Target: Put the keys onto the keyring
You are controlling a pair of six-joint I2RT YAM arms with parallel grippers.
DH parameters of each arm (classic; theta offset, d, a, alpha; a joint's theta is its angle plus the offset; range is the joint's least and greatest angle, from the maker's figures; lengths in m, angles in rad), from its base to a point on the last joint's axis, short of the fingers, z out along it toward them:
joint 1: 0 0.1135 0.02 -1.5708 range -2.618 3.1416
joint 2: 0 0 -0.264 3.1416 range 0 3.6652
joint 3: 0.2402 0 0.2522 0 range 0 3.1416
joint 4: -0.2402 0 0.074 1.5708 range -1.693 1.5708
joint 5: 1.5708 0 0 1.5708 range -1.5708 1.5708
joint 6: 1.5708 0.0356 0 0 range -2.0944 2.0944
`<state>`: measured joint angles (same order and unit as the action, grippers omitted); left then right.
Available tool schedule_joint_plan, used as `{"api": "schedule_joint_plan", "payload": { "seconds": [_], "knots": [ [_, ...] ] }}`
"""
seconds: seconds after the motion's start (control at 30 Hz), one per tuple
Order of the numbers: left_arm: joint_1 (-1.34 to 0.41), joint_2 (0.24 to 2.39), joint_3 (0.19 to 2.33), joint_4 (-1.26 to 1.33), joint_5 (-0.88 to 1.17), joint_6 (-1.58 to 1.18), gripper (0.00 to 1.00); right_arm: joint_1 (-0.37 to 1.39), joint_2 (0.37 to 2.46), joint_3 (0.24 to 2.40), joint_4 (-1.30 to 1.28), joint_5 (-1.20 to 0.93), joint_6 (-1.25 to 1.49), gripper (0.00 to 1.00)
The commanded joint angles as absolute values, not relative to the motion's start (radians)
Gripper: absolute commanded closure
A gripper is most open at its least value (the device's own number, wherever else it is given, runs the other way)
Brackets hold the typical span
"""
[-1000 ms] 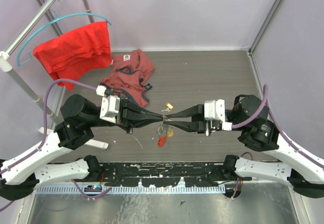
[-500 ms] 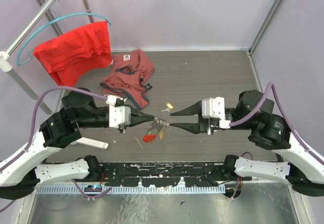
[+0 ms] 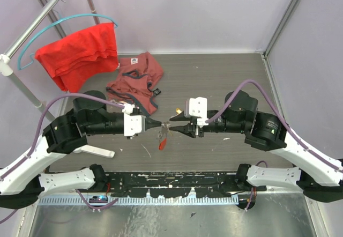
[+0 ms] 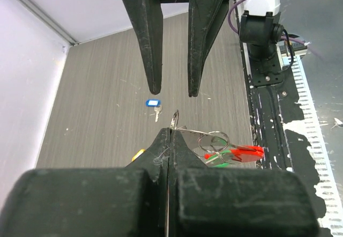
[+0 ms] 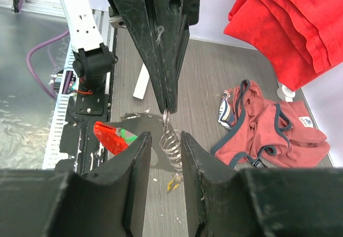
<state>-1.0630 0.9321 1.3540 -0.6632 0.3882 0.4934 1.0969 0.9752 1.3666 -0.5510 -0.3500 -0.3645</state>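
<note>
While left gripper [image 3: 158, 123] clamps keyring [image 5: 171, 143], right gripper [image 3: 172, 123], jaws parted astride ring, should close squarely; yellow key [image 3: 178, 111] lies near, 1 o'clock.

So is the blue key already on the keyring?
No, the blue key lies by itself on the table, apart from the keyring pinched in the left gripper.
</note>
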Motion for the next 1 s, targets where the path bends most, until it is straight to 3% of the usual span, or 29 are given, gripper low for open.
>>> {"api": "schedule_joint_plan", "payload": {
  "seconds": [0.0,0.53,0.97],
  "knots": [
    [-1.067,0.898,1.327,-0.586,0.366,0.491,1.0,1.098,0.937,1.366,-0.5,-0.326,-0.369,0.67],
    [-1.067,0.718,0.852,0.445,0.338,-0.045,1.0,1.098,0.823,1.24,-0.228,-0.358,-0.321,0.67],
    [-1.067,0.753,0.802,0.655,0.38,-0.18,1.0,1.098,0.808,1.21,-0.165,-0.367,-0.296,0.72]
  ]
}}
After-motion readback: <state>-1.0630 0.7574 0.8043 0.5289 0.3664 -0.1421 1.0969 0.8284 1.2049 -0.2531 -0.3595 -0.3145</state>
